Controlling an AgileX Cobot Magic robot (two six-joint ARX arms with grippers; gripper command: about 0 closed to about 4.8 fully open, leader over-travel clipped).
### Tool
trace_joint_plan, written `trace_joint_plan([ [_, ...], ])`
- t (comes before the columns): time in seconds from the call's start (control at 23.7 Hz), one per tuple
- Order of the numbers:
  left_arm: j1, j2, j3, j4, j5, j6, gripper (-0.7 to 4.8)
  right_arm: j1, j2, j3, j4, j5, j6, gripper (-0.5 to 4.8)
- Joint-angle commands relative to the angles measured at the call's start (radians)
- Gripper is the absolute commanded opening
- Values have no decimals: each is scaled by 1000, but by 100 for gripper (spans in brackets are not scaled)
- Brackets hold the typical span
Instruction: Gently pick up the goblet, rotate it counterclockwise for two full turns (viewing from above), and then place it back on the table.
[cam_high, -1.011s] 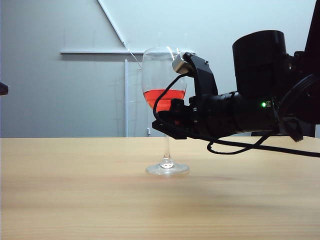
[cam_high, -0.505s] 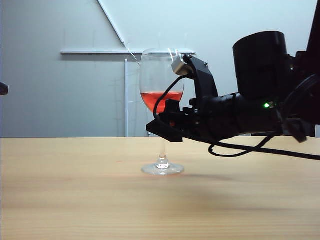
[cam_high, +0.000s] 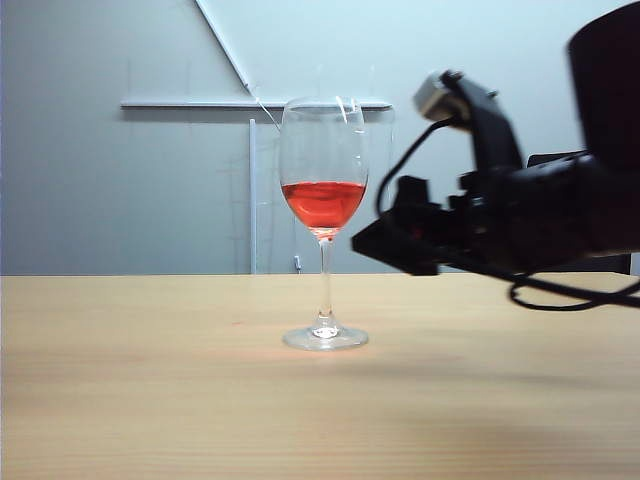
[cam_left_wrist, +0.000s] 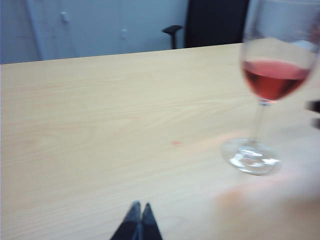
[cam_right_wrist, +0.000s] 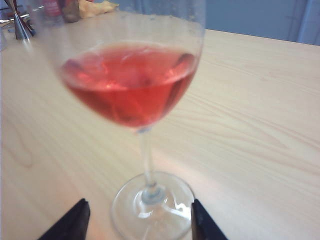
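Observation:
The goblet (cam_high: 325, 205), a clear glass with red liquid in its bowl, stands upright on its foot on the beige table (cam_high: 150, 400). My right gripper (cam_high: 375, 243) hangs open to the right of the bowl, clear of the glass, at stem height. Seen from the right wrist, the goblet (cam_right_wrist: 132, 85) fills the picture, and the gripper (cam_right_wrist: 139, 217) has its two dark fingertips (cam_right_wrist: 75, 220) spread apart. My left gripper (cam_left_wrist: 139, 220) is shut with nothing in it, low over the table, well away from the goblet (cam_left_wrist: 272, 80).
A grey wall with a white rail (cam_high: 200, 103) stands behind the table. In the left wrist view a dark chair (cam_left_wrist: 215, 22) is beyond the far table edge. Small items (cam_right_wrist: 20, 22) sit at a far corner in the right wrist view.
My right gripper has opened, let go of the goblet and drawn back to the right and slightly up. The goblet settled a little to the left and now stands free.

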Motion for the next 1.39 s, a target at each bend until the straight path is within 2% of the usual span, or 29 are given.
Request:
trace_joint_plan([
  [0.04,116,0,4,11,-3,6,-5,0,-128,-68,26,4,0,277],
  [0.13,193,0,4,11,-3,6,-5,0,-206,-102,21,5,6,236],
  [0.25,305,0,4,11,-4,6,-5,1,-335,-139,-23,5,26,87],
  [0.29,341,-2,4,11,-5,6,-5,1,-385,-145,-53,5,36,62],
  [0.38,407,-20,4,10,-8,6,-5,1,-506,-146,-176,5,51,61],
  [0.46,440,-66,4,8,-7,6,-5,1,-618,-145,-298,5,51,-4],
  [0.67,445,-83,4,38,-7,6,-5,1,-761,-145,-468,38,51,-9],
  [0.93,445,-83,4,35,-7,6,-5,0,-855,-145,-591,106,51,-9],
  [1.39,445,-83,4,35,-7,6,-5,1,-867,-145,-665,109,51,-8],
])
